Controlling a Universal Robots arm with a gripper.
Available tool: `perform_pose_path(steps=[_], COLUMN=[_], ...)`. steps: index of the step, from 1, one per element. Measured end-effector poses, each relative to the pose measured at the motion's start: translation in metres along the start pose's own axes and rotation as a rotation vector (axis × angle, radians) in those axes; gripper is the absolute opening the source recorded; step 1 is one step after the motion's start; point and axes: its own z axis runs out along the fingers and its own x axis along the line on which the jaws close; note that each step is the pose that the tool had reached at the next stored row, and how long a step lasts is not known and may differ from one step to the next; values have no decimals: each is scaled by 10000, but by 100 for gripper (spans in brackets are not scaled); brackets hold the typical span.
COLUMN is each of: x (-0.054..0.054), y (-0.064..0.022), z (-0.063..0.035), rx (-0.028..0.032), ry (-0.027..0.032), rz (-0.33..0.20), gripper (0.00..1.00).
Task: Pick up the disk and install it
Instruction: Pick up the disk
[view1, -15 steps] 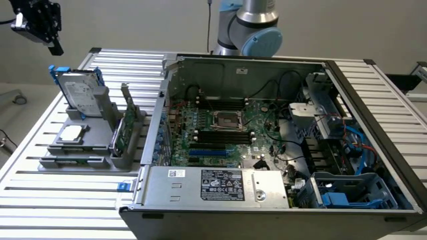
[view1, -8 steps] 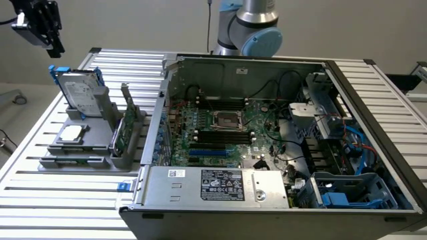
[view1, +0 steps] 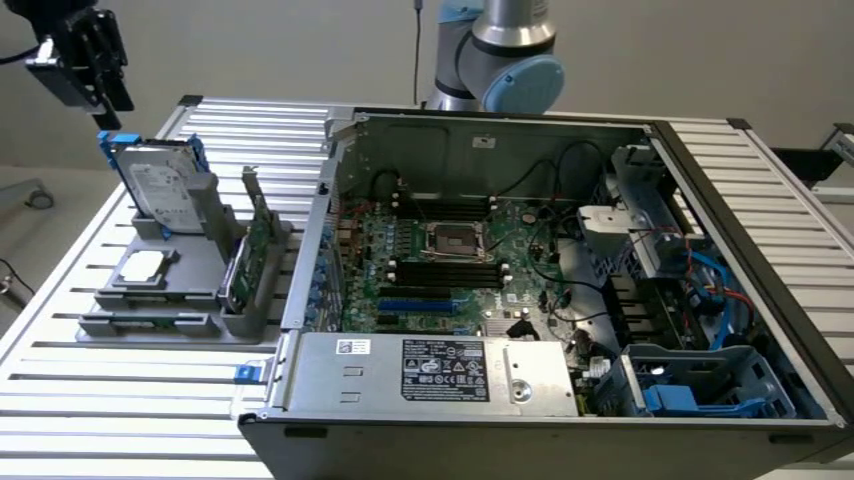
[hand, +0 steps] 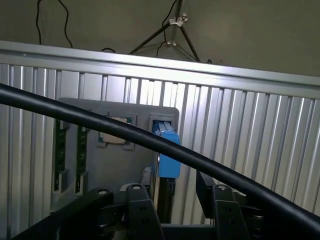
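Silver-grey with blue rails, the disk (view1: 163, 185) is seen standing on edge in the grey holder (view1: 167, 300) on the worktop (view1: 120, 400), at the exterior view's left of the open computer case (view1: 481, 140). Above it, untouching, the gripper (view1: 107, 105) is held spread, nothing pinched.

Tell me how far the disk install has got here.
Nothing looks done: the disk stands upright in the grey holder. In hand: the open tool hovers above it, holding nothing. Left: lifting the disk and seating it in the computer case.
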Motion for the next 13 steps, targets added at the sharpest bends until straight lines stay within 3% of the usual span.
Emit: perform_pose_path(steps=[4, 5, 13], x=[-1, -1, -1], y=[13, 13, 14], z=[72, 90, 235], rx=[-1, 0, -2], ry=[-1, -1, 13], rz=[-71, -79, -79], gripper=[50, 56, 56])
